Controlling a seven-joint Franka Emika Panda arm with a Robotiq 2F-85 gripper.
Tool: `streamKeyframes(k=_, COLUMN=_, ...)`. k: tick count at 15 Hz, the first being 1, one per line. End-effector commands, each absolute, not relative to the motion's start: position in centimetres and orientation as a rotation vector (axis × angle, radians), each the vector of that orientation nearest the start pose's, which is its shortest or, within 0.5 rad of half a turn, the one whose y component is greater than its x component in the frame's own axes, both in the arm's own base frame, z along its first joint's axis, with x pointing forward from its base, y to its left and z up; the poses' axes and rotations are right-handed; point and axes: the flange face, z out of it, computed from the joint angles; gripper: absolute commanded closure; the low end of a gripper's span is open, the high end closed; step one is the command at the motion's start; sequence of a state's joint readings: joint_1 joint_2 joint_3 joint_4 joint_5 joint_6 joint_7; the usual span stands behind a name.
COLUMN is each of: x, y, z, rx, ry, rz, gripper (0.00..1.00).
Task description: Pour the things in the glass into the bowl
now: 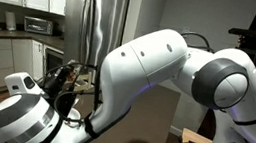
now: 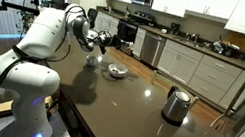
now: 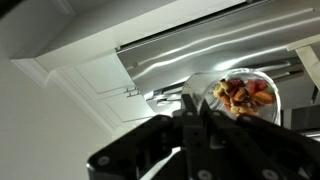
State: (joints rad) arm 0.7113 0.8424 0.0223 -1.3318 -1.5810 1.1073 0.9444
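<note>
In the wrist view my gripper is shut on the rim of the clear glass. Small red, orange and brown bits lie inside the glass, which is lifted and faces the kitchen cabinets. In an exterior view the gripper hangs above the dark table, up and a little to the left of the white bowl. The glass is too small to make out there. In an exterior view the gripper shows dark behind the white arm, and the bowl is partly hidden.
A shiny kettle stands on the dark table to the right. A small pale object sits on the table below the arm. Kitchen counters and a stove line the far wall.
</note>
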Motion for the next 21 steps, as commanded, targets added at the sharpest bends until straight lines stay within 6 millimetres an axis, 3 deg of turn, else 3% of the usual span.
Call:
streamKeyframes(k=1, x=59.45, y=34.84, z=31.55, rx=1.297, ry=-0.055, rz=0.664, gripper=0.97)
streamKeyframes(k=15, x=59.00, y=34.99, z=31.68, rx=1.270, ry=-0.059, rz=0.693, gripper=0.97)
streamKeyframes(k=21, x=59.41, y=34.81, z=31.70, rx=1.411, ry=-0.008, rz=0.615, gripper=0.97)
